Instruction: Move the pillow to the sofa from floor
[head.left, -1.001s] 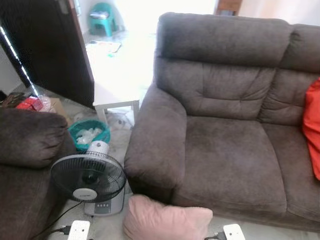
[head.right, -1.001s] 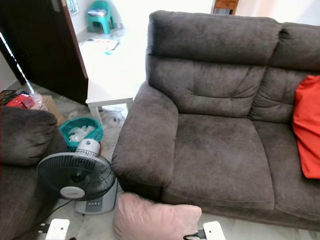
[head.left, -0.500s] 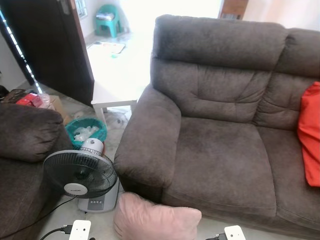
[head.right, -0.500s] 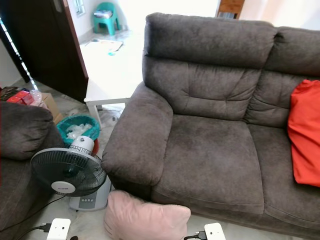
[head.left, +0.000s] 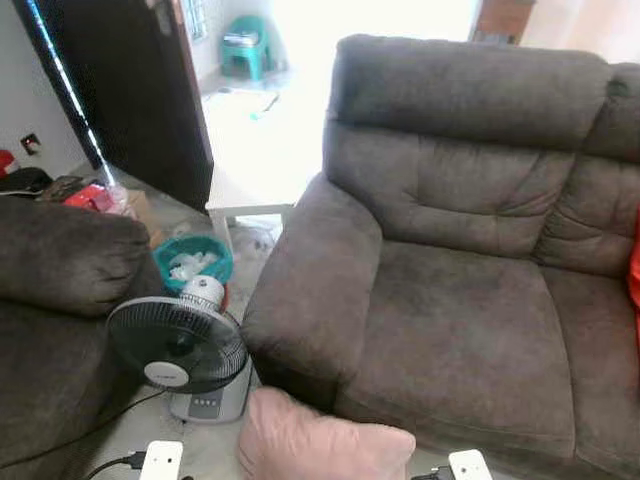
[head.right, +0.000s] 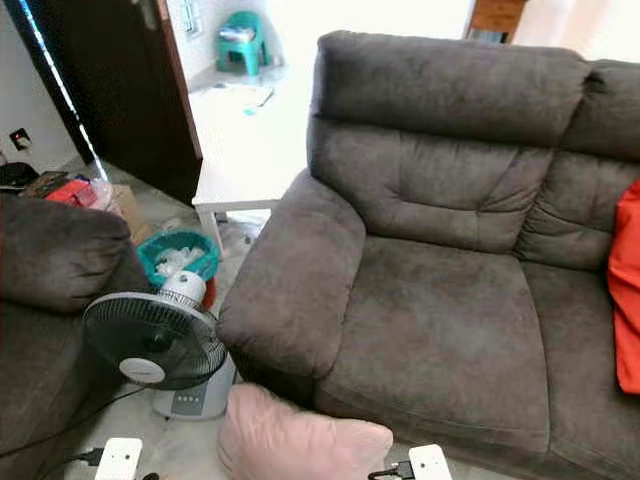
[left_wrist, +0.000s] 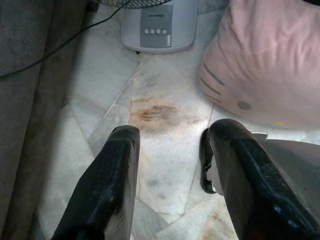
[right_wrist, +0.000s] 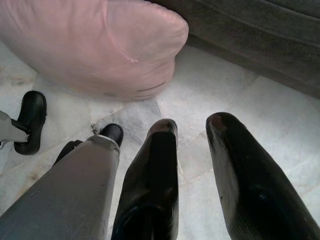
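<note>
A pale pink pillow (head.left: 325, 445) lies on the marble floor against the front of the grey sofa (head.left: 470, 330), just below its left armrest. Both arms hang low over the floor on either side of it. In the left wrist view my left gripper (left_wrist: 170, 150) is open above bare tiles, with the pillow (left_wrist: 270, 60) a short way ahead and to one side. Seen from the right wrist, the right gripper (right_wrist: 192, 135) is open too, and the pillow (right_wrist: 95, 45) lies ahead of its fingertips without touching them. The sofa seat holds nothing on its left cushion.
A standing fan (head.left: 180, 350) with a trailing cord sits left of the pillow, a teal basket (head.left: 193, 265) behind it. A second grey sofa (head.left: 50, 300) is at the left, a white table (head.left: 260, 150) and dark door (head.left: 120, 90) behind. A red cushion (head.right: 628, 290) lies on the sofa's right.
The whole picture has slid to the right and the view has turned left a little, so the camera moved. The pillow stays on the floor; neither gripper has taken hold of anything.
</note>
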